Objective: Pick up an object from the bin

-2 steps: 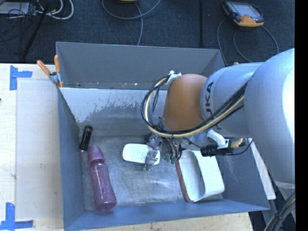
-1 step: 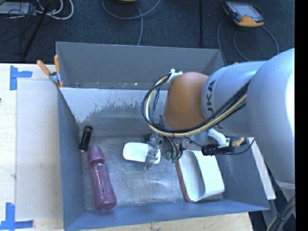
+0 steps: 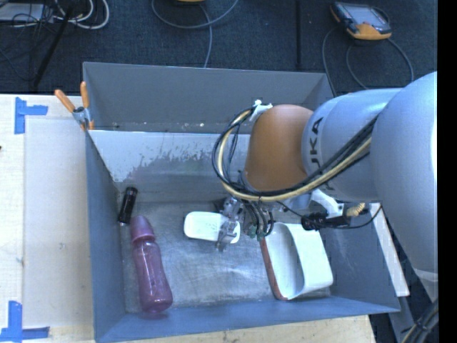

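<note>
My gripper (image 3: 230,229) reaches down in the middle of the bin, its metal fingertips right at the right end of a small white oval thing (image 3: 202,226) that lies flat on the floor. Whether the fingers touch or enclose it I cannot tell. Just right of the gripper a white rectangular tray-like thing with a brown edge (image 3: 298,261) lies at an angle. At the left, a pink-purple baby bottle (image 3: 148,271) lies on its side, and a small black cylinder (image 3: 127,204) rests against the left wall above it.
The arm with its orange cover and looped cables hangs over the bin's right half and hides the floor beneath it. Bare floor runs along the front between the bottle and the white tray.
</note>
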Available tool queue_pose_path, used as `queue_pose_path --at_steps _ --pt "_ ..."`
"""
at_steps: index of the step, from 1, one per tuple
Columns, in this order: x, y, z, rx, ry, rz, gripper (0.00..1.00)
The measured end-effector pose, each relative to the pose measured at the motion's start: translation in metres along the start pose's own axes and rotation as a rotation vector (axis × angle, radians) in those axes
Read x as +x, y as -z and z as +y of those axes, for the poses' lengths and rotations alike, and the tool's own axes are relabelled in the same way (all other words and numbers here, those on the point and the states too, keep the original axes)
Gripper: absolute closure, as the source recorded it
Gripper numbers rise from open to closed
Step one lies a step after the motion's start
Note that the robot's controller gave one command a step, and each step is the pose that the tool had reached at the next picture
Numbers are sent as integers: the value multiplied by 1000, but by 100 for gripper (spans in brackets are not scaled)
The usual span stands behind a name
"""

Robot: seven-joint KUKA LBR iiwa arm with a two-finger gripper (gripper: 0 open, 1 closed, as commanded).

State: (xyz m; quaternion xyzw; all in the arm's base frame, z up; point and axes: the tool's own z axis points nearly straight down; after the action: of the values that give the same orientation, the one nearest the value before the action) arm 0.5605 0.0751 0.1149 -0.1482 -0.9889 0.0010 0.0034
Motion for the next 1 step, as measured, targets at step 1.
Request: queue_pose_path --at_steps 1 --pt "1 20 0 0 1 1 100"
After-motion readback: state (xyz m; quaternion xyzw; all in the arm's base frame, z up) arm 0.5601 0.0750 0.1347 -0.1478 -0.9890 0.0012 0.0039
